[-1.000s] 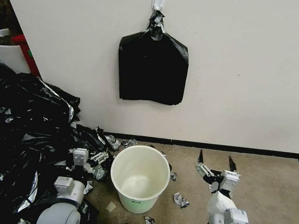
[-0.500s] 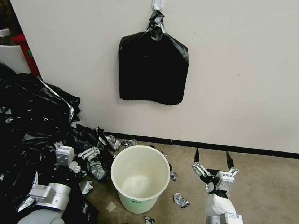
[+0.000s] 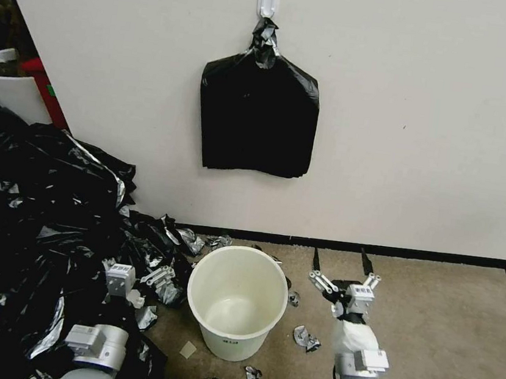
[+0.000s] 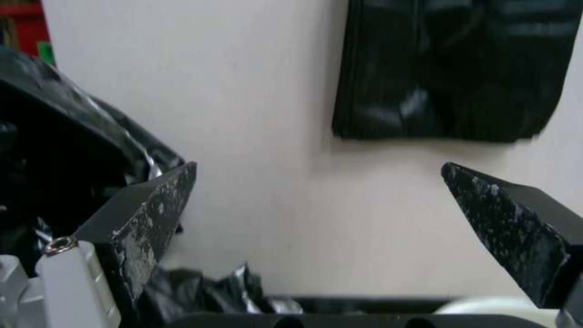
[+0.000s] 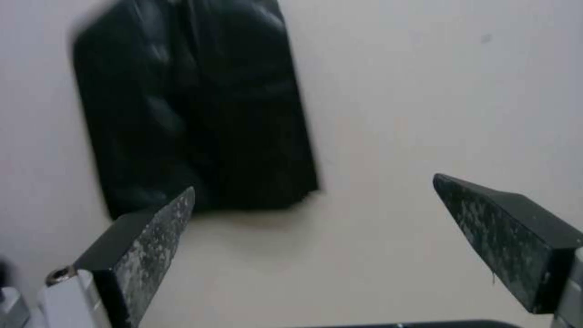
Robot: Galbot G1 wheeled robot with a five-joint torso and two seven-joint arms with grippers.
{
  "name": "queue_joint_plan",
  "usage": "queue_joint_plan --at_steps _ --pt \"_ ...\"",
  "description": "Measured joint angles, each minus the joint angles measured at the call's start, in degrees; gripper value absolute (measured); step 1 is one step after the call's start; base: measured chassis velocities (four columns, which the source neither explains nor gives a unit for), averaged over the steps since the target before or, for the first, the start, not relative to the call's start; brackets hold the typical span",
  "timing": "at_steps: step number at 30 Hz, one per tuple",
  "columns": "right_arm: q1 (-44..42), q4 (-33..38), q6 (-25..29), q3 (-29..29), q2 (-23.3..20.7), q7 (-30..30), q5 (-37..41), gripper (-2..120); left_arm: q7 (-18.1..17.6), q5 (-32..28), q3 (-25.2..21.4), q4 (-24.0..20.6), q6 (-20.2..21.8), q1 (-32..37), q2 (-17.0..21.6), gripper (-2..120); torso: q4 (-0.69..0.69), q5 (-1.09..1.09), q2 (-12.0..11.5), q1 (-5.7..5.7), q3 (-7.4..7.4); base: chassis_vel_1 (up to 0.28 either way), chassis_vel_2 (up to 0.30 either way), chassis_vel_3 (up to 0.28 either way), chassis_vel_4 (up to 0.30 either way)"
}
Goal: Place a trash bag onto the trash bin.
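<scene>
Cream trash bin (image 3: pixel 237 301), small dark label unreadable, left hand (image 4: pixel 316 200) and right hand (image 3: pixel 342 263) both spread empty

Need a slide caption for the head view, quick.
Empty bin on carpet between open left end effector and open right end effector, bag bundle hanging above.

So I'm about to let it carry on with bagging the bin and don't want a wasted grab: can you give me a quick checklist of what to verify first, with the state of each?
1. Trash bin upright, mouth unobstructed: ok.
2. Bin unlined inside: ok, bare cream walls.
3. Left gripper open, holding nothing: ok; it sits low beside the black sheeting.
4. Right gripper open, holding nothing: ok; it is low, on the bin's right.
5. Bundle of bags hanging from the wall hook: ok.
6. A single trash bag separated and ready to grab: cannot tell.
</scene>
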Motion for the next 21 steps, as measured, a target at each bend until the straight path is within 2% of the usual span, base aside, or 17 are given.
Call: queue_joint_plan --at_steps 1,4,5,6,10,11,14,15,17,21 --pt "0.00 0.00 0.00 0.00 0.00 0.00 0.00 100 0.00 0.00 0.00 0.00 0.00 0.00 0.00 100 0.00 0.00 0.00 0.00 0.00 0.000 0.000 0.000 0.000" --pt "5.08 -1.04 -0.65 -4.98 -0.61 -0.38 13.99 100 0.17 -2.27 0.02 -1.33 -2.12 0.66 -0.63 100 0.00 -0.01 0.00 0.00 0.00 0.000 0.000 0.000 0.000" --pt "7.41 -2.37 -0.35 -6.06 -0.76 -0.40 17.23 100 0.30 -2.49 0.03 -1.52 -2.68 1.04 -1.03 100 0.00 -0.01 0.00 0.00 0.00 0.000 0.000 0.000 0.000" --pt "7.41 -2.37 -0.35 -6.06 -0.76 -0.40 17.23 100 0.30 -2.49 0.03 -1.52 -2.68 1.04 -1.03 100 0.00 -0.01 0.00 0.00 0.00 0.000 0.000 0.000 0.000" --pt "18.72 -8.29 1.22 -10.34 -1.29 -0.40 29.66 100 0.74 -1.76 -0.48 -1.62 -4.06 2.45 -2.63 100 0.01 -0.01 0.00 0.00 0.01 0.000 0.000 0.000 0.000" --pt "18.72 -8.29 1.22 -10.34 -1.29 -0.40 29.66 100 0.74 -1.76 -0.48 -1.62 -4.06 2.45 -2.63 100 0.01 -0.01 0.00 0.00 0.01 0.000 0.000 0.000 0.000" --pt "30.01 -13.32 0.99 -14.57 -0.79 -0.05 40.95 100 0.80 -0.40 -1.05 -1.38 -4.42 2.98 -4.33 100 0.01 -0.02 0.00 0.01 0.01 0.000 0.000 0.000 0.000" --pt "30.01 -13.32 0.99 -14.57 -0.79 -0.05 40.95 100 0.80 -0.40 -1.05 -1.38 -4.42 2.98 -4.33 100 0.01 -0.02 0.00 0.01 0.01 0.000 0.000 0.000 0.000" --pt "38.61 -17.93 0.35 -17.72 0.60 -0.21 47.18 100 0.80 0.58 -1.63 -0.68 -4.46 3.09 -5.44 100 0.01 -0.01 0.00 0.01 0.01 0.000 0.000 0.000 0.000" --pt "44.97 -22.71 -0.08 -20.05 2.09 -0.48 48.09 100 0.80 1.04 -1.90 -0.34 -4.51 3.39 -6.34 100 0.01 -0.02 0.00 0.01 0.00 0.000 0.000 0.000 0.000"
